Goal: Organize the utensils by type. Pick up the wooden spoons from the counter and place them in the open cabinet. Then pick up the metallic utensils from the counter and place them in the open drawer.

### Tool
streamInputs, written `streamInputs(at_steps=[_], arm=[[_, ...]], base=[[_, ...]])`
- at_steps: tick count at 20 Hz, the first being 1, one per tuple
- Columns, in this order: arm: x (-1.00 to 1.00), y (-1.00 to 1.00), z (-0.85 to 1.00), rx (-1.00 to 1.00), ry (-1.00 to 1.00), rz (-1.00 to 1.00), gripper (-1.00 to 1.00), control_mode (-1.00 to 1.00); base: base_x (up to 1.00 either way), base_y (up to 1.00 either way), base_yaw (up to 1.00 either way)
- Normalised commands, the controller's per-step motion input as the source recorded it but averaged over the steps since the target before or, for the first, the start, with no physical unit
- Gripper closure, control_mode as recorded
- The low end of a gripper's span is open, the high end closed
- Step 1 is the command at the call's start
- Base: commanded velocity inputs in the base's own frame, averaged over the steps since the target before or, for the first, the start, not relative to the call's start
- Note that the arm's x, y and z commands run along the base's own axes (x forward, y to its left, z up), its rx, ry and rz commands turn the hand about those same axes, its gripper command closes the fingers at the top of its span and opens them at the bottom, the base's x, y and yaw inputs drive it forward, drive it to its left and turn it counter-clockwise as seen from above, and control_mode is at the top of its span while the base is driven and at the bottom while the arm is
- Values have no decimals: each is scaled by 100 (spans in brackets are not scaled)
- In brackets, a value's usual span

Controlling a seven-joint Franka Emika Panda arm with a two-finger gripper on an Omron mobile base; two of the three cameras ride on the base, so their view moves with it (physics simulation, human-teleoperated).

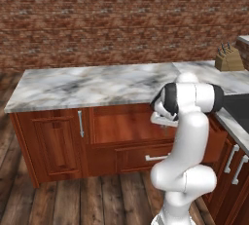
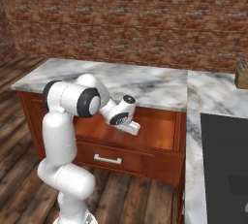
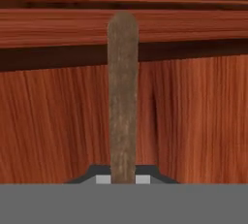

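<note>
A dark brown wooden spoon (image 3: 123,97), its straight rough-grained handle ending in a rounded tip, is pinched between the closed fingers of the gripper (image 3: 123,178) above the plain wood inside of the open drawer (image 3: 58,121)

gripper (image 3: 123,179) clamping wooden spoon (image 3: 123,97), open drawer (image 3: 193,121)

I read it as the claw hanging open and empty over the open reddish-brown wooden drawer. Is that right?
Not quite. The claw is over the open reddish-brown wooden drawer, but it is not open and empty: it is shut on a brown wooden utensil handle, which stands up from between the fingertips in the hand view. The right base view shows the hand above the drawer.
</note>
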Motion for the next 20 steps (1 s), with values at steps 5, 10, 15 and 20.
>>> streamInputs(at_steps=[5, 10, 15, 20], arm=[[-100, -69, -23, 0, -25, 19, 100, -100], [-100, -70, -27, 0, -27, 18, 100, -100], [-54, -9, 1, 0, -17, 15, 100, -100], [9, 30, 19, -4, -1, 10, 100, -100]], base=[[0, 0, 0], [0, 0, 0], [0, 0, 0], [0, 0, 0]])
